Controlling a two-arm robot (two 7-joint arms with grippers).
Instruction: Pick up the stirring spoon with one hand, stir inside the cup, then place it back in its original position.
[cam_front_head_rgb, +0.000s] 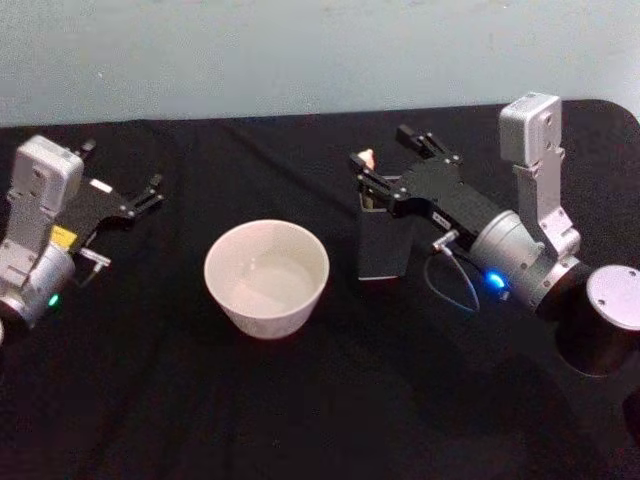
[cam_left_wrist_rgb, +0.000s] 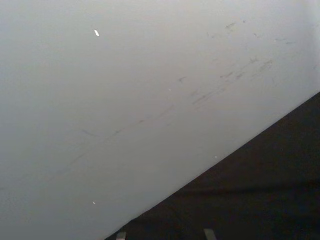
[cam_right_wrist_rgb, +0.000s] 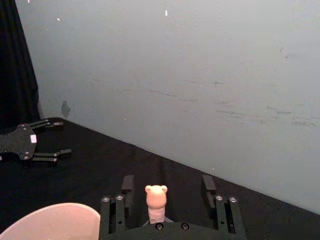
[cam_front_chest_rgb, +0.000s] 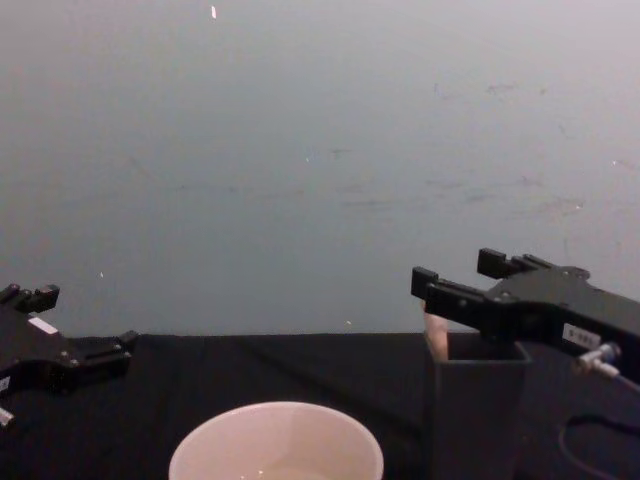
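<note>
The stirring spoon (cam_front_head_rgb: 366, 158) stands upright in a dark grey square holder (cam_front_head_rgb: 385, 245), with its cream animal-head knob (cam_right_wrist_rgb: 156, 199) sticking out of the top. My right gripper (cam_front_head_rgb: 385, 150) is open, one finger on each side of the knob and neither touching it. In the chest view the spoon handle (cam_front_chest_rgb: 436, 332) shows just under the right gripper (cam_front_chest_rgb: 458, 272). The cream-white cup (cam_front_head_rgb: 267, 275) sits left of the holder, with some clear liquid in it. My left gripper (cam_front_head_rgb: 155, 193) is open and parked at the far left, holding nothing.
The table (cam_front_head_rgb: 320, 420) is covered in black cloth, and a pale wall (cam_front_chest_rgb: 320, 150) rises behind it. A thin cable (cam_front_head_rgb: 450, 285) loops below the right wrist. The dark cylinder with a grey cap at the right edge is a joint of my right arm.
</note>
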